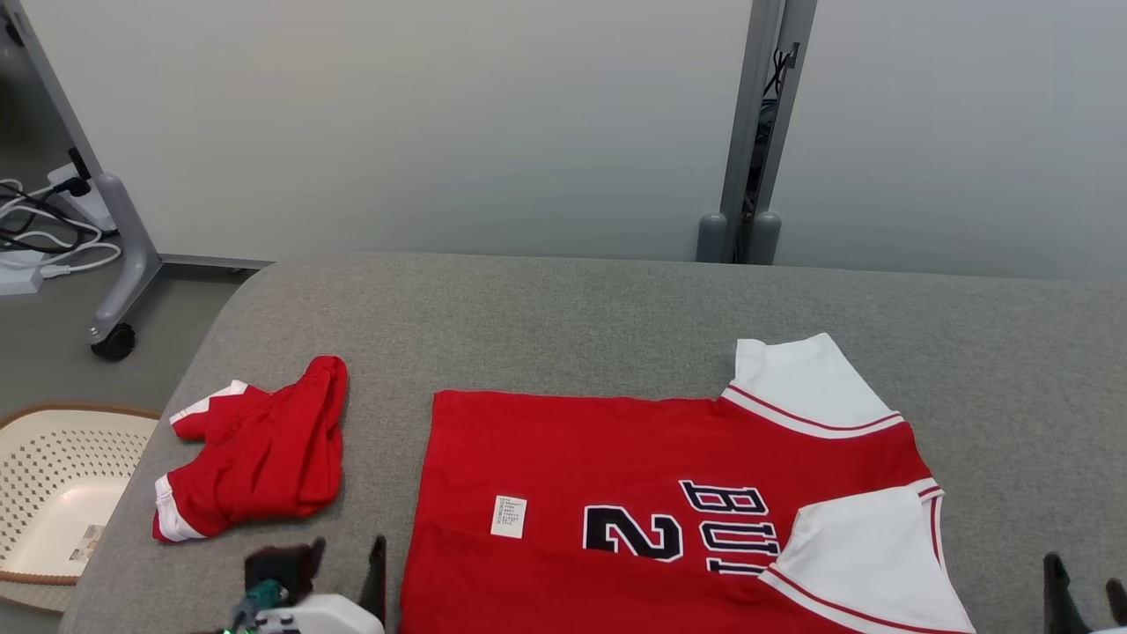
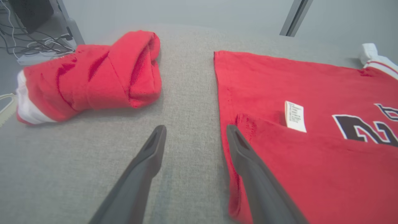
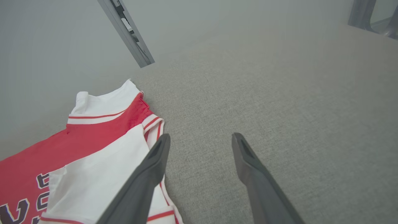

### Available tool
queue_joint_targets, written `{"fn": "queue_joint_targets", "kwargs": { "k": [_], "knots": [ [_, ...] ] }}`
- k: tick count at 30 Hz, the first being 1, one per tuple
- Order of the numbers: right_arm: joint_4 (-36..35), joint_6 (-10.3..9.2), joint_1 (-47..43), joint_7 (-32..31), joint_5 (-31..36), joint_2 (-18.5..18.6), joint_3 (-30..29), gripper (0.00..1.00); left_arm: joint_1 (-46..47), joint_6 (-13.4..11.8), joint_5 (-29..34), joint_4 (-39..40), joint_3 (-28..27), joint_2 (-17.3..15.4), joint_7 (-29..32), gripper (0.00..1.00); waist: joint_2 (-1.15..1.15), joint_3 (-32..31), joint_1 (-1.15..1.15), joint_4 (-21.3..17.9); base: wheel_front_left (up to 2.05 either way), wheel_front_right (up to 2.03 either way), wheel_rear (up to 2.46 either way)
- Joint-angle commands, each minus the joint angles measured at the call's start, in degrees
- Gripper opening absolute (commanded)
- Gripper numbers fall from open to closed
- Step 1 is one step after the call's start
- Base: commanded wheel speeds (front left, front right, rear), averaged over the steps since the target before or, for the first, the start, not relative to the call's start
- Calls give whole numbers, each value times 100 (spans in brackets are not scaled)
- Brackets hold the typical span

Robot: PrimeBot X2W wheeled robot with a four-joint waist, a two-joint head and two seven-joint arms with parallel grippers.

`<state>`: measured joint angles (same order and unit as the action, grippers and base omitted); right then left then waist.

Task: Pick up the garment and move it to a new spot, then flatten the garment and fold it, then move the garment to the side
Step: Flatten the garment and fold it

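Red jersey (image 1: 616, 449) flat | left gripper (image 2: 196, 128) apart astride hem edge (image 2: 221, 102) | right gripper (image 3: 201, 136) apart right of sleeve edge (image 3: 155, 126)

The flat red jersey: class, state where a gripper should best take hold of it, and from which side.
Probably its straight hem edge, approached from the robot's left, low along the table. The jersey lies flat, so only an edge offers a lip, and the open left gripper straddles it.
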<state>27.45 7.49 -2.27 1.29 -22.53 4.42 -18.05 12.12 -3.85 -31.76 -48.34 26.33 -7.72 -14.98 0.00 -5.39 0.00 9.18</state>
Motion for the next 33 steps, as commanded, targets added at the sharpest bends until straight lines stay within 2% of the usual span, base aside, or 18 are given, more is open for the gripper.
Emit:
{"fn": "queue_joint_targets", "kwargs": {
  "k": [1, 4, 7, 11, 13, 15, 18, 21, 26, 33],
  "knots": [
    [-107, 0, 61, 90, 85, 32, -29, 100, 92, -76, 67, 139, -72, -67, -20, 100, 0, 0, 0, 10, 0, 0, 0],
    [-631, 0, 204, 346, 273, -16, -83, 100, 113, -288, 407, 934, -349, -203, -21, 100, 0, 8, 0, 26, 0, 0, 0],
    [-1107, 0, 287, 715, 385, -44, 170, 100, 2, -370, 832, 1764, -620, -268, -21, 100, 0, 34, 0, 30, 0, 0, 0],
    [-1636, -3, 317, 1267, 259, 137, 923, 100, -288, -244, 1196, 2616, -1024, -89, -14, 100, 0, 69, 0, -8, 0, 0, 0],
    [-1768, -2, 289, 1370, 445, 265, 1202, 100, -403, -123, 1438, 2919, -1167, 8, -14, 100, 0, 80, 0, -27, 0, 0, 0],
    [-1945, 1, 280, 1401, 600, 234, 1388, 100, -580, -64, 1611, 3156, -1338, 114, -15, 100, 0, 84, 0, -46, 0, 0, 0],
    [-2212, -1, 180, 1399, 809, 146, 1403, 100, -847, -23, 1819, 3442, -1630, 280, -14, 100, 0, 92, 0, -83, 0, 0, 0],
    [-2281, -1, 99, 1397, 896, 30, 1402, 100, -1064, 174, 1949, 3523, -1739, 405, -14, 100, 0, 97, 0, -86, 0, 0, 0],
    [-2260, 0, 11, 1398, 959, -54, 1450, 100, -1162, 344, 2116, 3447, -1890, 451, -14, 100, 0, 105, 0, -81, 0, 0, 0],
    [-2204, 0, 76, 1399, 1010, -105, 1404, 100, -1090, 446, 2308, 3418, -2008, 470, -15, 100, 0, 154, 0, -114, 0, 0, 0]
  ]
}}
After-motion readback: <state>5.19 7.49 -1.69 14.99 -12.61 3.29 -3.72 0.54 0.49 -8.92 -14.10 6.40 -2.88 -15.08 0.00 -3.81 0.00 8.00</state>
